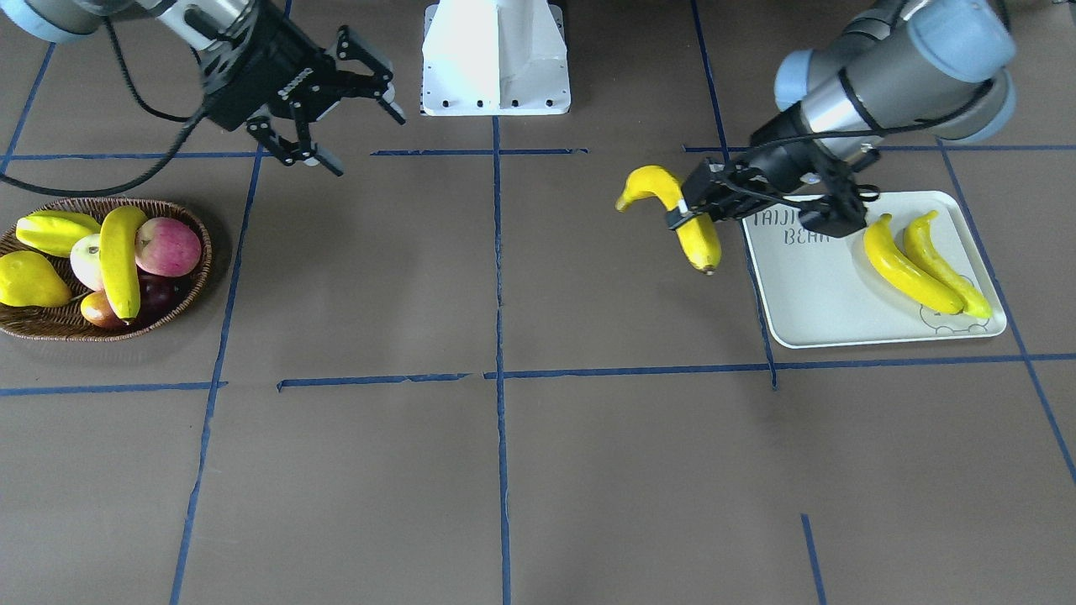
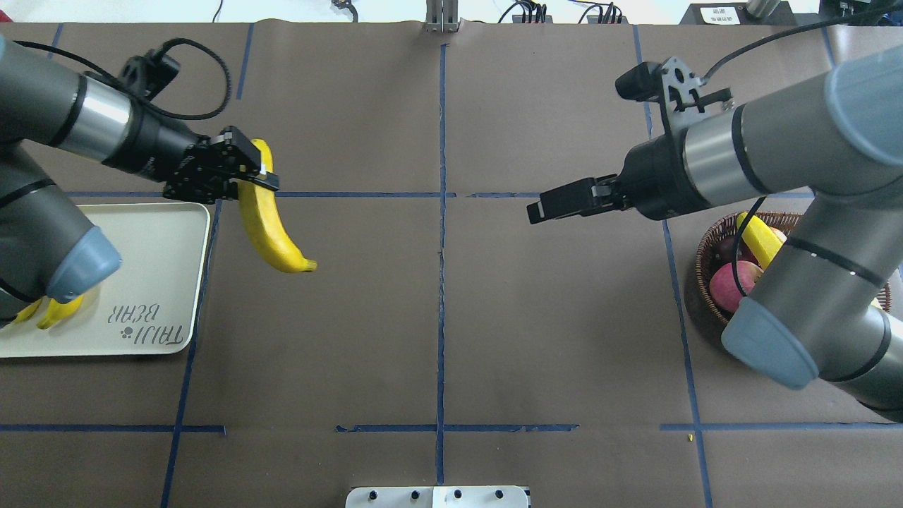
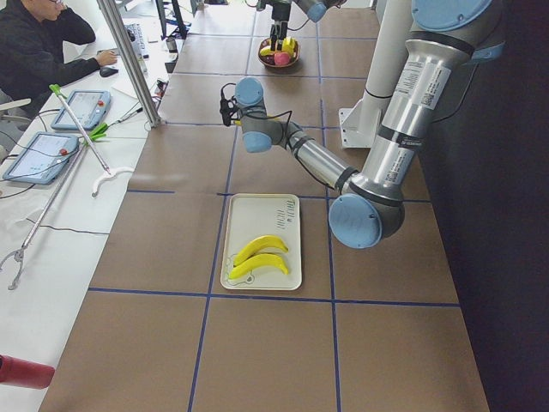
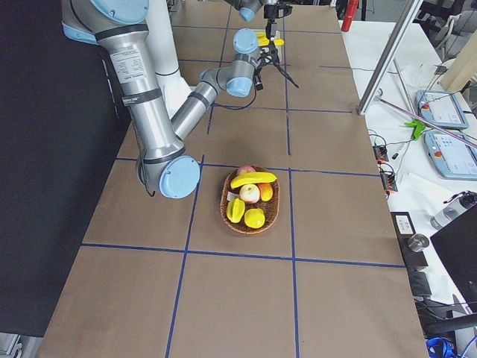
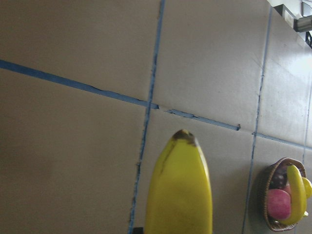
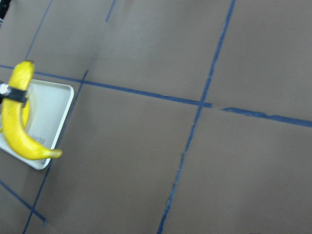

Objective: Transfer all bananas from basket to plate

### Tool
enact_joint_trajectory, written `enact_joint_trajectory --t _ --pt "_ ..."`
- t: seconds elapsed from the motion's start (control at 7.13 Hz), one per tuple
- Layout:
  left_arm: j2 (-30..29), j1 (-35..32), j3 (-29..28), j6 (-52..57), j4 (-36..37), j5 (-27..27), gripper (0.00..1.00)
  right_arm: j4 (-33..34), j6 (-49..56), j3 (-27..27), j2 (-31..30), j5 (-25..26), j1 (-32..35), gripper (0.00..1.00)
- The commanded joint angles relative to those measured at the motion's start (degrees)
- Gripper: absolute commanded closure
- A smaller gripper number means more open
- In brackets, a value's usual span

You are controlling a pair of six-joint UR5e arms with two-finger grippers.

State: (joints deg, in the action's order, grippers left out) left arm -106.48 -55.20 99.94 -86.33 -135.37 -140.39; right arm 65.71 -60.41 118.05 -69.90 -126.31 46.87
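Note:
My left gripper (image 1: 683, 215) is shut on a long yellow banana (image 1: 703, 240), held in the air just beside the plate's edge and toward the table's middle. In the overhead view that banana (image 2: 269, 233) hangs below the gripper (image 2: 257, 180). The white plate (image 1: 807, 304) holds two bananas (image 1: 908, 270) (image 1: 946, 270) side by side. Another banana (image 1: 120, 260) lies across the fruit in the wicker basket (image 1: 50, 324). My right gripper (image 1: 361, 134) is open and holds nothing, hovering behind the basket and nearer the table's middle.
The basket also holds a yellow pear (image 1: 29, 281), a ridged yellow-green fruit (image 1: 55, 231) and a red apple (image 1: 168, 246). The robot's white base (image 1: 496, 59) stands at the middle of its side. A person (image 3: 34, 51) sits at a side table.

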Motion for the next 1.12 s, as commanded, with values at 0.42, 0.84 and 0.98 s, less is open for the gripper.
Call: enact_joint_trajectory --t 0.42,0.84,0.98 --pt "9.8 -12.03 -12.99 14.58 -0.07 -10.52 1.0 9.44 0.64 -1.07 -1.38 -2.46 6.39 0.0" --pt "11.99 -12.04 -14.94 15.4 -1.12 -10.43 0.89 9.44 0.64 -1.07 -1.91 -2.28 6.48 0.0" --pt "12.95 -12.04 -17.56 16.36 -4.61 -10.51 0.89 9.44 0.64 -1.07 -2.08 -2.28 6.48 0.0"
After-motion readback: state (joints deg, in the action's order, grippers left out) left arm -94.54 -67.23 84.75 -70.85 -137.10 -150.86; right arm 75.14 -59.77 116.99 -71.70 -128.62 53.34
